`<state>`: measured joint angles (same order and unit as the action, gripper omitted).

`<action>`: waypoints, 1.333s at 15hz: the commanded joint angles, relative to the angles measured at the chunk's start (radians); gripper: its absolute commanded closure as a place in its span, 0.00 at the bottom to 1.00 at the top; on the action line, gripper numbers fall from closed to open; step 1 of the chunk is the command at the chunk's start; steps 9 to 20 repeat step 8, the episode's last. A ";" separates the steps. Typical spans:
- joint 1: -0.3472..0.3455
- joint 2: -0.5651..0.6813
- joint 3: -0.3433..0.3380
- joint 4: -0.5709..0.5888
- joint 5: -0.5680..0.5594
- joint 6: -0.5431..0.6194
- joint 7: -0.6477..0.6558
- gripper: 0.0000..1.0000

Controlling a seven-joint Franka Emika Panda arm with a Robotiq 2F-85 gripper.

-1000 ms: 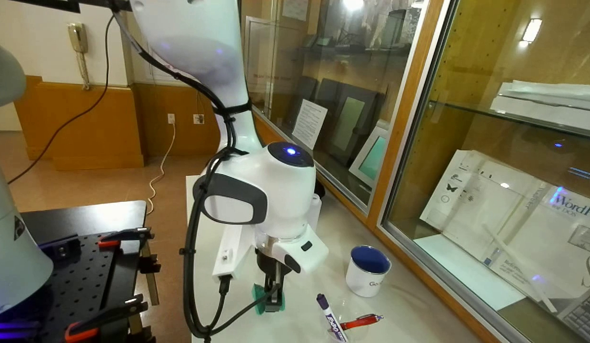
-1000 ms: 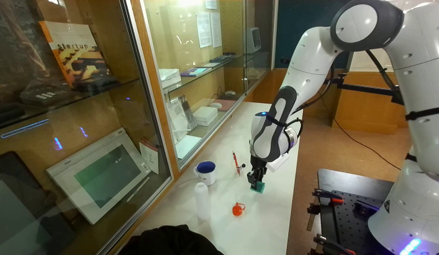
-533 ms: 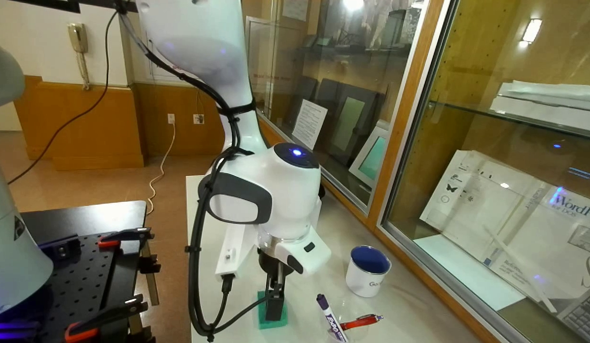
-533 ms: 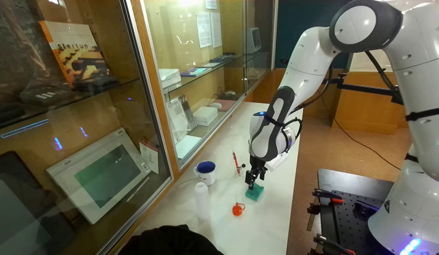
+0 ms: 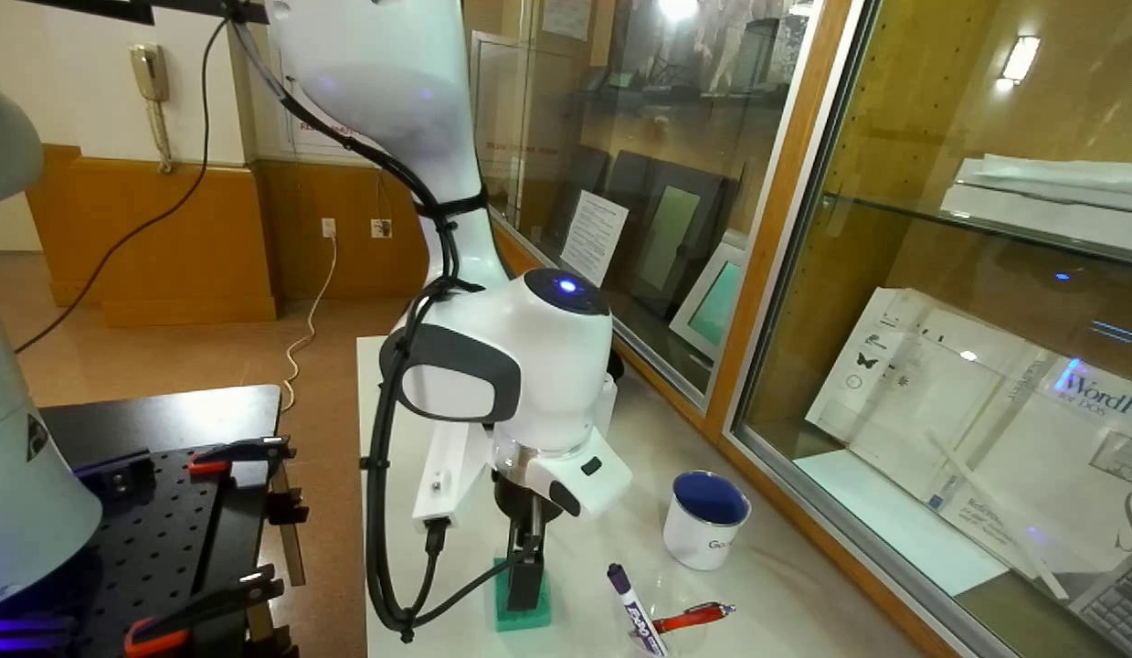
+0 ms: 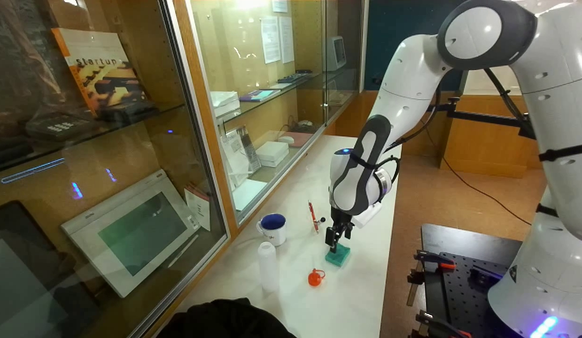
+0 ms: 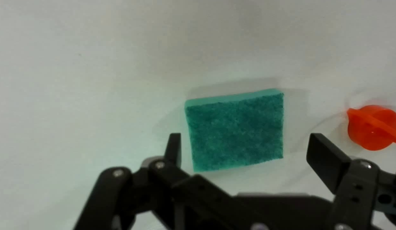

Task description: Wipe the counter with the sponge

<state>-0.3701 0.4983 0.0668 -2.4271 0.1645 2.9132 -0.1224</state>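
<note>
The green sponge (image 7: 236, 131) lies flat on the white counter (image 6: 295, 192), its darker scouring side facing up. It shows beneath the fingers in both exterior views, partly covered by them in an exterior view (image 5: 527, 621). My gripper (image 7: 245, 137) is open just over it, one finger off each short side, with a visible gap to the sponge on both sides. Nothing is held. From outside, the gripper (image 6: 340, 241) points down close above the sponge.
An orange-red cap (image 7: 373, 127) sits beside the right finger. Also on the counter are a white bottle (image 6: 268, 267), a blue-lined mug (image 6: 273, 230), a purple marker (image 5: 634, 608), a red pen (image 5: 693, 619) and black cloth (image 6: 225, 324). Glass cabinets (image 5: 767, 384) border one side.
A second ago the jaws were closed on the sponge, squeezing it. They have since opened, and the sponge now lies flat. The arm shifted slightly, then rose a little.
</note>
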 commanded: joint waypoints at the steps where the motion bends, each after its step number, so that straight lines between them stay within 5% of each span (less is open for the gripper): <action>1: 0.044 -0.109 -0.022 -0.081 -0.004 -0.018 0.002 0.00; 20: 0.093 -0.193 -0.037 -0.134 -0.003 -0.004 0.006 0.00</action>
